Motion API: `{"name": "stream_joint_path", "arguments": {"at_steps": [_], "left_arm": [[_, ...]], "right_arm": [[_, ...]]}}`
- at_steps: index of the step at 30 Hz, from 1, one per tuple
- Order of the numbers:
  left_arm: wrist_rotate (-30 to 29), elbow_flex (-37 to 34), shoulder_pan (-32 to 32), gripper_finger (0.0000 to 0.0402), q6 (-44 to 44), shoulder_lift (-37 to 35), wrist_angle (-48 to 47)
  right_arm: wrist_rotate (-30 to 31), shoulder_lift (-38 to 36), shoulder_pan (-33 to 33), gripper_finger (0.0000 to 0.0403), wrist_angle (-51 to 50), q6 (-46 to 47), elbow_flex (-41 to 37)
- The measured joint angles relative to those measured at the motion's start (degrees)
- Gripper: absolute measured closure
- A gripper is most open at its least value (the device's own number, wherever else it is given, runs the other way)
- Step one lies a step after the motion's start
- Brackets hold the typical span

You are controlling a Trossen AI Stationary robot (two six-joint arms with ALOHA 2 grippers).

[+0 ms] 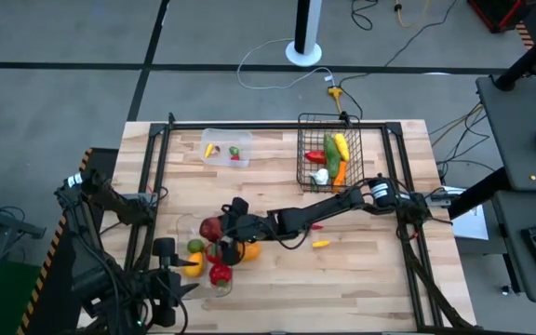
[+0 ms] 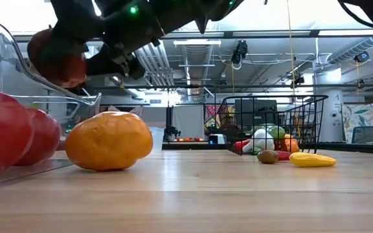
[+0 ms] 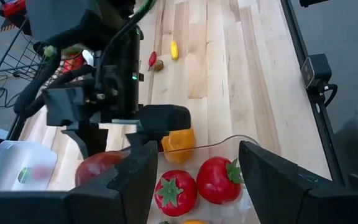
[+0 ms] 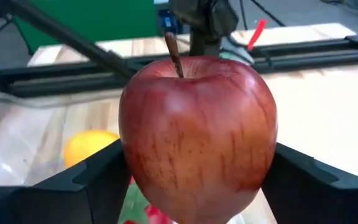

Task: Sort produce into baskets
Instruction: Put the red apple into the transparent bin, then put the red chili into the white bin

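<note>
My right gripper (image 1: 214,228) reaches from the table's right side to its left middle and is shut on a red apple (image 4: 197,124). It hangs over the far end of the long clear tray (image 1: 214,270). The tray holds red tomatoes (image 3: 197,183), a yellow piece and a green piece. My left gripper (image 3: 197,186) is open and empty at the tray's near left side. An orange pepper (image 2: 109,139) rests on the table beside the tray. The black wire basket (image 1: 328,158) at the far right and the small clear tub (image 1: 226,149) hold produce. My right gripper pinches the apple's two opposite sides (image 4: 129,143) between its two fingers (image 4: 98,180). The fingers come from the table's right, slanting slightly down. The apple is lifted clear above the tray's rim (image 2: 57,58), with its stem on the side away from the fingers.
A yellow piece (image 1: 321,244) and a small red piece (image 1: 316,225) lie loose on the table under my right arm. A brown piece (image 2: 267,156) lies in front of the basket. A black frame (image 1: 277,126) borders the wooden table.
</note>
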Motion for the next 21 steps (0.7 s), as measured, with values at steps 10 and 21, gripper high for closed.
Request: {"name": "stream_joint_path", "arguments": {"at_steps": [10,21], "left_arm": [[-0.37,-0.26,0.00,0.0194,-0.46,0.02,0.11],[-1.18,-0.40,-0.02,0.0194,-3.06,0.04,0.22]], "right_arm": [[-0.82,-0.02,0.03,0.0065,-2.12,0.59,0.03],[-0.70,-2.38,0.85,0.0060,-5.20,-2.73,0.03]]}}
